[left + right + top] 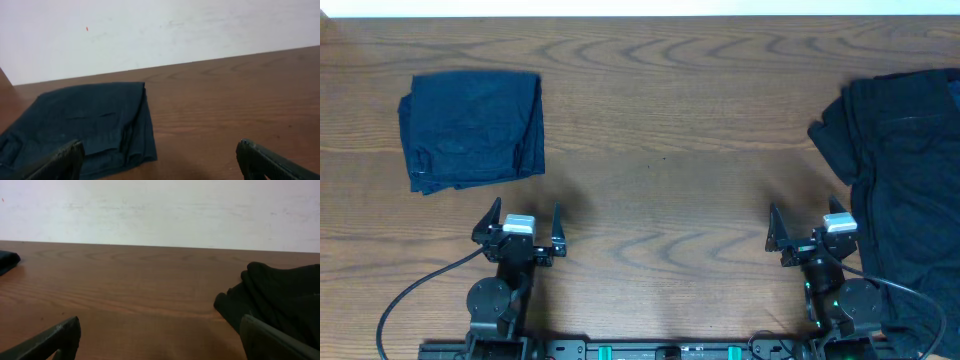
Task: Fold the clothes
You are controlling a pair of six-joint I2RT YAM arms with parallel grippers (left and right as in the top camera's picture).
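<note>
A folded navy garment (472, 130) lies at the far left of the table; it also shows in the left wrist view (85, 125). A black unfolded pile of clothes (905, 170) lies at the right edge and reaches the front; it also shows in the right wrist view (280, 300). My left gripper (519, 226) is open and empty, just in front of the folded garment; its fingers frame part of the garment and bare wood in the left wrist view (160, 160). My right gripper (812, 232) is open and empty, its right finger beside the black pile, as the right wrist view (160, 340) shows.
The wooden table (660, 170) runs to a white wall at the back. A black cable (410, 290) loops at the front left beside the left arm's base.
</note>
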